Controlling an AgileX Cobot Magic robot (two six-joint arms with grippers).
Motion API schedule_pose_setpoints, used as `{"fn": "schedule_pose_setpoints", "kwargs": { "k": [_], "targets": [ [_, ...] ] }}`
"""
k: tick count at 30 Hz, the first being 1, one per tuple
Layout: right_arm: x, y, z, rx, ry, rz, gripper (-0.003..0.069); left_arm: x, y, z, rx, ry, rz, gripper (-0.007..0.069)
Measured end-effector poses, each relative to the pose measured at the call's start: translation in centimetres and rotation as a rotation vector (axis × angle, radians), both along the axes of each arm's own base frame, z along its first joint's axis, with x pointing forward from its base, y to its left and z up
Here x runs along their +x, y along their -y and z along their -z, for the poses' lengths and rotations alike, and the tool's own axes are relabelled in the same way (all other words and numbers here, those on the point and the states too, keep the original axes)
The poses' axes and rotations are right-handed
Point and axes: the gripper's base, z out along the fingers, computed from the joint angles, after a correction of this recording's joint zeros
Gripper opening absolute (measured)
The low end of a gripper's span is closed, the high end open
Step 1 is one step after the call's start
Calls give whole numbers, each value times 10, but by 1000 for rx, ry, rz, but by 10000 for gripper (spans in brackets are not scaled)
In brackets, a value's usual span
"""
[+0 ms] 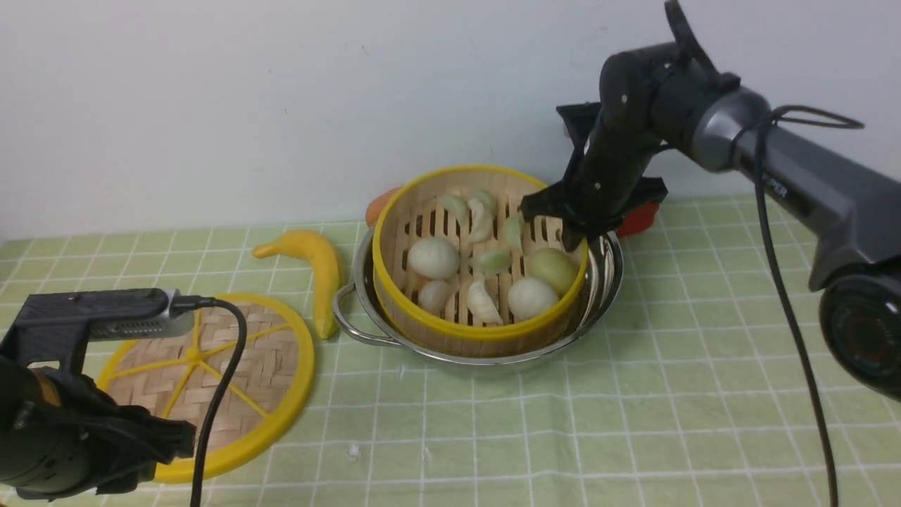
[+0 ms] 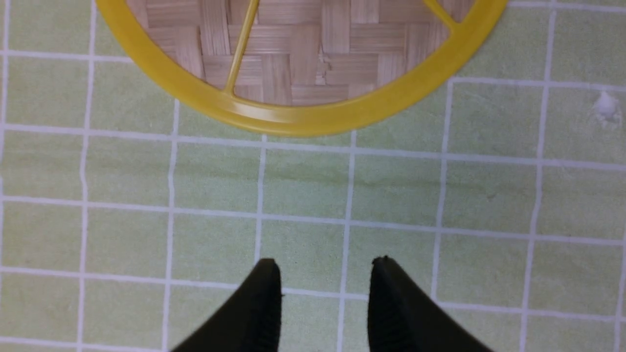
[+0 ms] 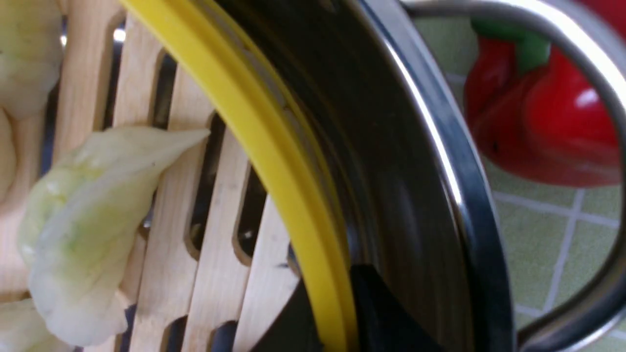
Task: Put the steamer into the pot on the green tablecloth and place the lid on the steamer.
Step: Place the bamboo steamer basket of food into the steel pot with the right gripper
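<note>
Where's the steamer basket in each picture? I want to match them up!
Front view: the steamer is in the middle, sitting tilted in the pot.
Left wrist view: it isn't there, only part of the lid and the tablecloth.
Right wrist view: it fills the left side.
Shared landmark: the tablecloth's white grid lines, in all three.

Cloth (image 1: pixel 493 436) open before pot (image 1: pixel 507 360), banana (image 1: pixel 325 282) beside

We saw a curved yellow toy banana (image 1: pixel 320 271) on the cloth, a glossy red pepper with a green stem (image 3: pixel 552 112), and a partly hidden, rounded orange object (image 1: pixel 380 206).
</note>
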Motion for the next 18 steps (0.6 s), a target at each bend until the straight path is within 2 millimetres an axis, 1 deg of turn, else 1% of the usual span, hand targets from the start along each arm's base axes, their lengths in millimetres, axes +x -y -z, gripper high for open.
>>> {"fn": "schedule_pose_setpoints", "kwargs": {
  "k": [1, 6, 8, 12, 15, 18],
  "targets": [
    [0, 1, 3, -11, -2, -1, 57, 0, 0, 0, 0, 1, 0, 243],
    [2, 3, 2, -36, 12, -2, 60, 1, -1, 0, 11, 11, 6, 243],
    [2, 3, 2, -38, 12, -1, 84, 3, -2, 0, 33, 19, 14, 243],
    [2, 1, 0, -13, 15, 6, 176, 9, -5, 7, 72, 7, 7, 243],
    [2, 0, -3, 5, 23, 7, 285, 18, -6, 14, 93, 5, -4, 243],
    [2, 0, -6, 9, 30, 1, 385, 32, -6, 13, 105, 14, -7, 243]
  ]
}}
